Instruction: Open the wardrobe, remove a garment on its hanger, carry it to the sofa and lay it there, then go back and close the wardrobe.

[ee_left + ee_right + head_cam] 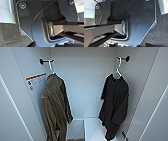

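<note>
The tall white wardrobe [82, 84] stands open. At the right of the frame the black short-sleeved top of limp cloth [115, 105] hangs on a thin white hanger [117, 70], hooked over a dark peg at upper right. An olive-brown jacket [55, 107] hangs at left. The top looks light and floppy, so the stiff hanger near its hook seems the best hold. Both grippers are open.

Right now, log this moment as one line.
wardrobe: open | black garment: hanging on white hanger, right peg | olive jacket: left peg
</note>
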Controlling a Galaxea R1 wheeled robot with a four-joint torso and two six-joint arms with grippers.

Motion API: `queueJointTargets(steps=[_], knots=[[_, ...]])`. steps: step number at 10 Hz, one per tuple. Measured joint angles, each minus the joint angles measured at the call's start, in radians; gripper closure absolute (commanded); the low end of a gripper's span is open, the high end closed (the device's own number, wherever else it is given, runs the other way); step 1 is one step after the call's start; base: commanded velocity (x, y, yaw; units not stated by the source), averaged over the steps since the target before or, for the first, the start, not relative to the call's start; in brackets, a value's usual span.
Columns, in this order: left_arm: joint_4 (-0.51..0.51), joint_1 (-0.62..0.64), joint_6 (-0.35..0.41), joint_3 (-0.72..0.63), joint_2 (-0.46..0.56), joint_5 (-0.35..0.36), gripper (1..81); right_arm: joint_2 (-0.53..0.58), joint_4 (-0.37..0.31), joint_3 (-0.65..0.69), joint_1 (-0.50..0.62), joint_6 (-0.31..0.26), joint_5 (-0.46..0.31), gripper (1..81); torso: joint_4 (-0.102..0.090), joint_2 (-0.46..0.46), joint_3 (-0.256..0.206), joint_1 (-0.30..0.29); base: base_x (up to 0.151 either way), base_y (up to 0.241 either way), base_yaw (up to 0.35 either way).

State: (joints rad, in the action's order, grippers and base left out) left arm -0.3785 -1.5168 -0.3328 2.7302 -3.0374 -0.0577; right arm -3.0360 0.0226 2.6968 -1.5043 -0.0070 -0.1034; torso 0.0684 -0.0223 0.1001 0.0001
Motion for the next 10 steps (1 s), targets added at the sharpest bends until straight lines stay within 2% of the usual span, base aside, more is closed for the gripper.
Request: queueJointTargets(steps=[3, 5, 6, 8, 9, 10], knots=[[0.005, 0.006, -0.004, -0.001, 0.001, -0.007, 1.0, 0.000, 0.000, 0.000, 0.000, 0.000, 0.001, 1.0, 0.000, 0.000, 0.000, 0.000, 0.000, 0.000, 0.000], [0.034, 0.021, 0.047, -0.005, 0.009, -0.019, 1.0, 0.000, 0.000, 0.000, 0.000, -0.001, 0.002, 1.0, 0.000, 0.000, 0.000, 0.000, 0.000, 0.000, 0.000], [0.073, 0.028, 0.107, -0.005, 0.010, -0.024, 1.0, 0.000, 0.000, 0.000, 0.000, -0.001, 0.002, 1.0, 0.000, 0.000, 0.000, 0.000, 0.000, 0.000, 0.000], [0.250, 0.034, 0.314, -0.006, 0.010, -0.052, 1.0, 0.000, 0.000, 0.000, 0.000, -0.003, 0.005, 1.0, 0.007, 0.000, 0.000, 0.000, 0.000, 0.000, 0.000], [0.360, 0.031, 0.389, -0.006, 0.010, -0.045, 1.0, 0.000, 0.000, 0.000, 0.000, -0.003, 0.006, 1.0, 0.027, 0.000, 0.000, 0.000, 0.000, 0.000, 0.000], [0.436, 0.032, 0.440, -0.006, 0.010, -0.024, 1.0, 0.000, 0.000, 0.000, 0.000, -0.003, 0.006, 1.0, 0.056, 0.000, 0.000, 0.000, 0.000, 0.000, 0.000]])
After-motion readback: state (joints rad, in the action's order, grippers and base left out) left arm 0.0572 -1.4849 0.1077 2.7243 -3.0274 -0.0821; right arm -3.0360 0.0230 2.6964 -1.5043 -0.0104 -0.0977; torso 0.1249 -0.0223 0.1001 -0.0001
